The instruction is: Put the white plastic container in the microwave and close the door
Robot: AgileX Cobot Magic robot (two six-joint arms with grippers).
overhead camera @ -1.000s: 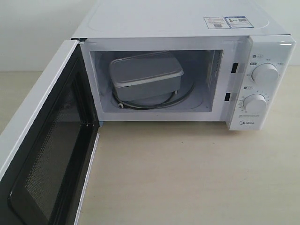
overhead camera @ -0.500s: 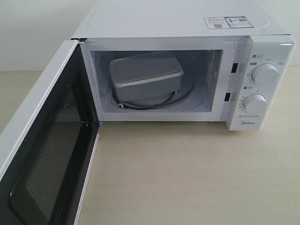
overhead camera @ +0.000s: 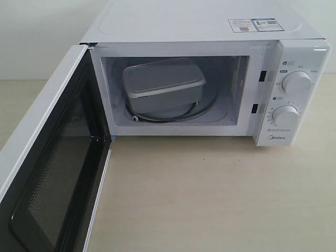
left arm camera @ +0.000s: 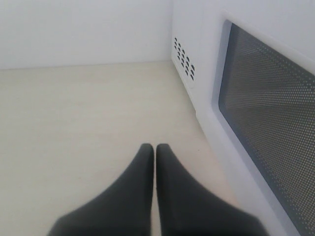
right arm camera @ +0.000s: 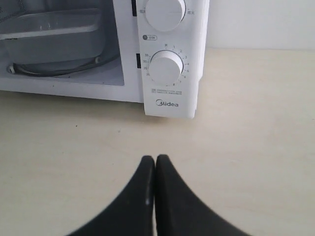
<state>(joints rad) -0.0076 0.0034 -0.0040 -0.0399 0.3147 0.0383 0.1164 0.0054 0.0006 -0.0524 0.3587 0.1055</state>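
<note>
The white plastic container (overhead camera: 163, 84) sits inside the microwave (overhead camera: 210, 31) on the glass turntable, lid on, towards the cavity's left; it also shows as the container (right arm camera: 54, 34) in the right wrist view. The door (overhead camera: 47, 173) stands wide open to the left, black mesh inner face showing. In the left wrist view the door (left arm camera: 268, 118) is close beside my left gripper (left arm camera: 155, 147), which is shut and empty over the table. My right gripper (right arm camera: 155, 159) is shut and empty, low over the table in front of the dial panel (right arm camera: 167, 66). Neither gripper appears in the exterior view.
A pale wooden table (overhead camera: 210, 194) carries the microwave, with a white wall behind. Two round dials (overhead camera: 296, 83) sit on the right panel. Vent holes (left arm camera: 183, 58) mark the microwave's side near the door hinge.
</note>
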